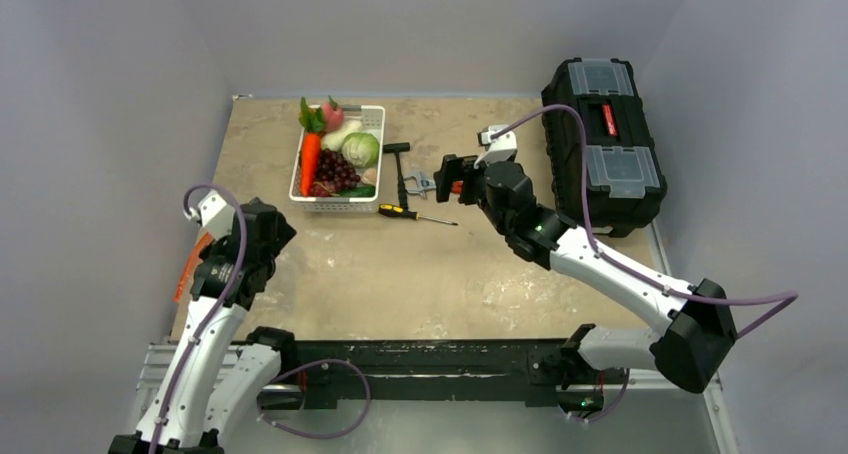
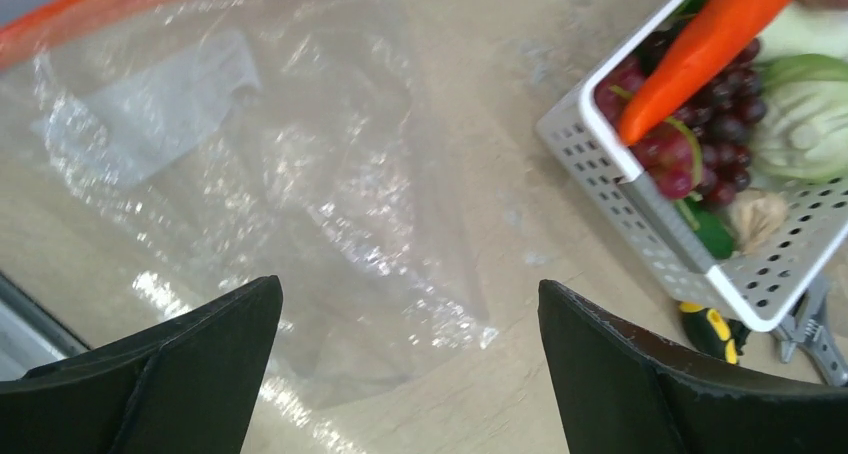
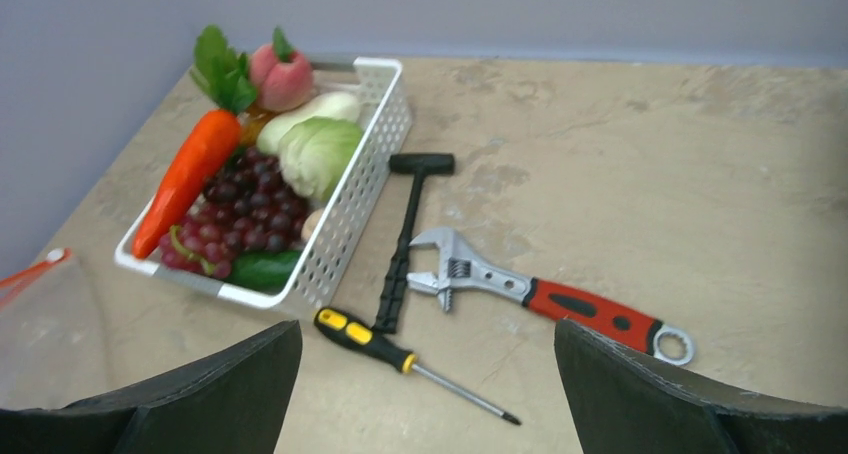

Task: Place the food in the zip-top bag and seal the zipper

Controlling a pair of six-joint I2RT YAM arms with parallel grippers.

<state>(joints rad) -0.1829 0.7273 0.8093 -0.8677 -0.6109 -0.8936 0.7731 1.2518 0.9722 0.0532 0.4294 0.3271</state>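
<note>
Plainly, the basket (image 3: 352, 212) holds carrot (image 3: 190, 174), grapes (image 3: 240, 219), cabbage (image 3: 318, 152); left tool (image 2: 408, 309) and right tool (image 3: 428, 342) gape wide.

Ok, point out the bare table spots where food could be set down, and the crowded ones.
Widest bare patch: the table centre, bordered by the screwdriver and basket behind, the zip-top bag left, the right arm right. Another lies beyond the wrench, toward the toolbox. Crowded: hammer, wrench, screwdriver packed beside the basket.

Soft, even light, faint shadows, white glare on the zip-top bag (image 2: 300, 194), mild blur
</note>
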